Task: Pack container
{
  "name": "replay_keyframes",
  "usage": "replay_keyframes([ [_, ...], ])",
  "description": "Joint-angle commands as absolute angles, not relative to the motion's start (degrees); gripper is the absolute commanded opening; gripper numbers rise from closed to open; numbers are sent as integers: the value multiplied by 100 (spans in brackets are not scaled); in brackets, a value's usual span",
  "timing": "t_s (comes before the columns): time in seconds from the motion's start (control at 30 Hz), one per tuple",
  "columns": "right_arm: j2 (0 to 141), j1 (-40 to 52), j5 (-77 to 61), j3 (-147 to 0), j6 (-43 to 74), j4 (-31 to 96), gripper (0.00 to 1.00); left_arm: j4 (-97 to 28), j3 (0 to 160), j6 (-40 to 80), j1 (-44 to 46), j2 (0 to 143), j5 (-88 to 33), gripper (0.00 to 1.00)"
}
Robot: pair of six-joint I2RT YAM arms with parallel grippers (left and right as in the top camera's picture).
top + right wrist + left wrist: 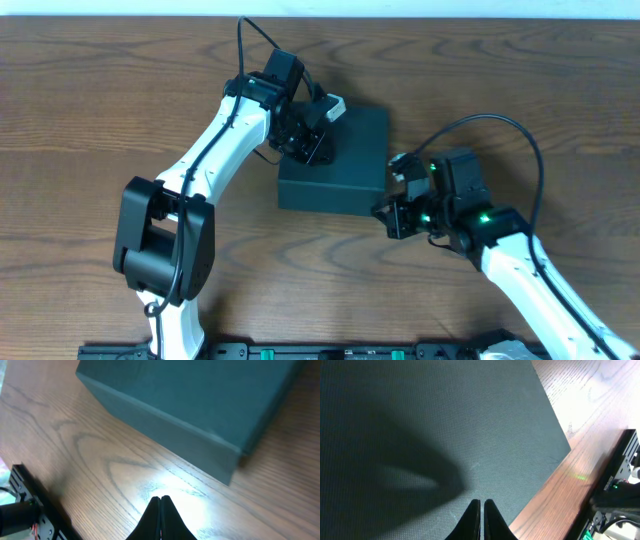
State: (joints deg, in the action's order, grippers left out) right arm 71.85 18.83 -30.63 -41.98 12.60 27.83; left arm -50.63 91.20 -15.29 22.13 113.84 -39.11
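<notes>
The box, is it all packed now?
Looks nearly finished. The box lies closed, lid flat. Nothing is in hand: the left gripper is shut over the lid, the right gripper shut above the table beside it. What's inside is hidden. Left: maybe only backing away.

Looking down past the left gripper (481,510) onto the container (420,425).
Held with jaws nearly together over its matte dark-teal lid; wooden tabletop (580,405) right of the container, black rail (625,465) farther right.
</notes>
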Motion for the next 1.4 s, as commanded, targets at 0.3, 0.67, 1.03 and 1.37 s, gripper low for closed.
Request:
replay_keyframes([
  [0.3, 7841, 2504, -2351, -4156, 1782, 2364, 1, -5033, 9111, -1675, 2174, 11778, -4001, 6],
  [0.67, 7909, 3802, 108, -4156, 2379, 1865, 1, -5083, 9111, -1662, 2174, 11972, -4014, 6],
  [1.03, 8399, 5043, 2324, -4152, 2978, 1754, 2, -5236, 9111, -1747, 2171, 12033, -4007, 6],
  [1.37, 9185, 5201, 2685, -4152, 3236, 1061, 1, -5295, 9111, -1787, 2174, 12033, -4005, 6],
])
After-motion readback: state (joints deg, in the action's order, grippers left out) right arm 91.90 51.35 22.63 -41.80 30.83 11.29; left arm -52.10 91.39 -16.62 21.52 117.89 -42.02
